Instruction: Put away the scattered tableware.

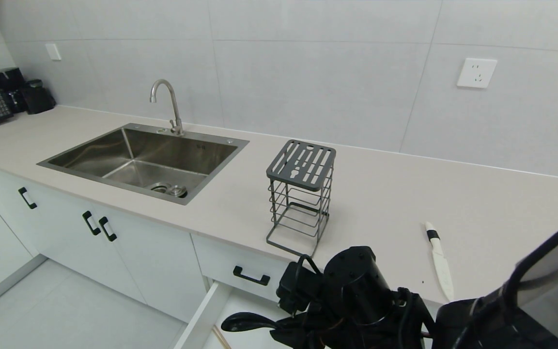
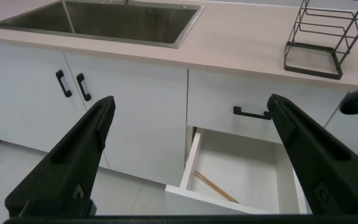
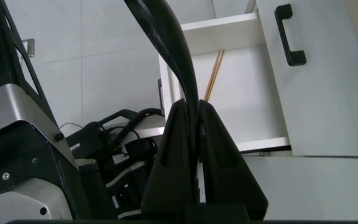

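The white knife (image 1: 440, 261) lies flat at the near right edge of the desk (image 1: 405, 194). It looks light, stiff and slick, best gripped at its far, black-banded end. The left pincer (image 2: 191, 102) gapes wide and empty before the open drawer (image 2: 247, 165). The right pincer (image 3: 192, 111) is clamped on what seems a thin black spoon (image 1: 245, 321).

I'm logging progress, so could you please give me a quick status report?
Left pincer open, facing open drawer. Right pincer shut. Knife on counter, untouched; chopsticks in drawer. Wire rack apart from knife.
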`<state>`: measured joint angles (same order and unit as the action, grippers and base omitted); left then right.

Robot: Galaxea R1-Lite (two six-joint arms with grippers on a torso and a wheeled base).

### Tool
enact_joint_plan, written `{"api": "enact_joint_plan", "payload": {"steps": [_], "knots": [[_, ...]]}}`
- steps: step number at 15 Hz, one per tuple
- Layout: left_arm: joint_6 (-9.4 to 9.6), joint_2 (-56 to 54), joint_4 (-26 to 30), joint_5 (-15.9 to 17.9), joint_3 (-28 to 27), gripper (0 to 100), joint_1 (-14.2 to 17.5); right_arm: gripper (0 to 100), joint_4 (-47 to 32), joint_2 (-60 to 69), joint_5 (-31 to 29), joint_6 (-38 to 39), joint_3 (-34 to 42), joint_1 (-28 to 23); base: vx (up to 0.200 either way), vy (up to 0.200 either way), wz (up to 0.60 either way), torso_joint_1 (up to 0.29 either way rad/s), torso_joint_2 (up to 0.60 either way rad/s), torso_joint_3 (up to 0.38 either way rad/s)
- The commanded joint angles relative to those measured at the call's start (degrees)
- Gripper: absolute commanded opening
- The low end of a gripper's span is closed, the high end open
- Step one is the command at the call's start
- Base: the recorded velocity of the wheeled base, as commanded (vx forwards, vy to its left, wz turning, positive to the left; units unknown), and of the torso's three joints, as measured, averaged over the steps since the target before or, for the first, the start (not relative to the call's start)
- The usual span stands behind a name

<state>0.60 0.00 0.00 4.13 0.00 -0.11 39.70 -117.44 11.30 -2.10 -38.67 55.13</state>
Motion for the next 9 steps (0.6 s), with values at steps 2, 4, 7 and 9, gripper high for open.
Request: {"api": "enact_joint_plan", "payload": {"steps": [2, 4, 7, 9], "knots": [[0.02, 0.1, 0.0, 0.0, 0.0, 100, -0.1, 0, -0.2, -1.6, 0.0, -0.1, -1.9, 0.4, 0.0, 0.0, 0.0, 0.0, 0.0, 0.0], [0.02, 0.1, 0.1, 0.0, 0.0, 100, 0.0, 0, -0.1, -2.4, 0.0, 0.1, -3.3, 0.3, 0.0, 0.0, 0.0, 0.0, 0.0, 0.0], [-0.07, 0.1, 0.0, 0.0, 0.0, 100, 0.0, 0, 0.0, -2.5, 0.2, 0.4, -3.4, 0.3, 0.0, 0.0, 0.0, 0.0, 0.0, 0.0], [0.02, 0.1, 0.1, 0.0, 0.0, 100, -0.1, 0, 0.0, -2.6, 0.5, 0.5, -4.4, 0.3, 0.0, 0.0, 0.0, -0.055, 0.09, 0.05]]}}
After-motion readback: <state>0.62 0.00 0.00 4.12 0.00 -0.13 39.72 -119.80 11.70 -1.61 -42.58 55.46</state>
